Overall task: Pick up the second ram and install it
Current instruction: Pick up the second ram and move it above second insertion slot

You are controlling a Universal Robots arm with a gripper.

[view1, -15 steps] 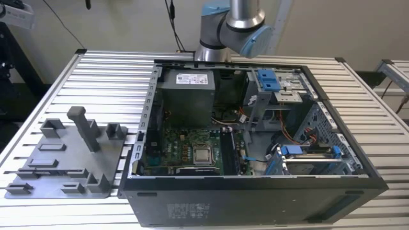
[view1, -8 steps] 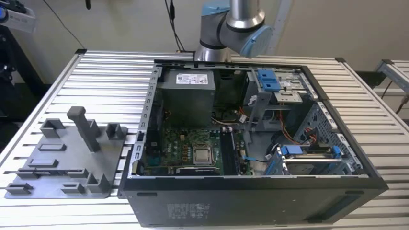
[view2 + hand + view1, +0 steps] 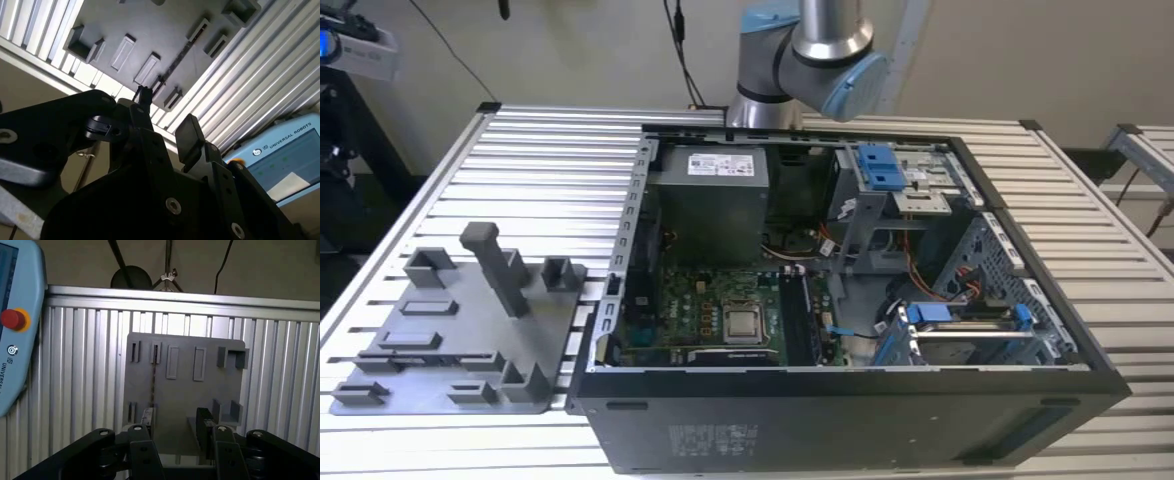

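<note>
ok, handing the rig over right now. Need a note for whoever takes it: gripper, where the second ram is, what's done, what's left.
Gripper: open and empty, hanging over the grey holder tray in both wrist views.
Second ram: stands on edge in its tray slots, seen as a thin dark strip. Nothing touches it.
PC case: open on the slatted table, motherboard exposed. The tray sits to the exterior view's left of it.
Done: gripper is positioned above the tray.
Left: both the pick and the install. I cannot tell what the memory slots already hold.
</note>
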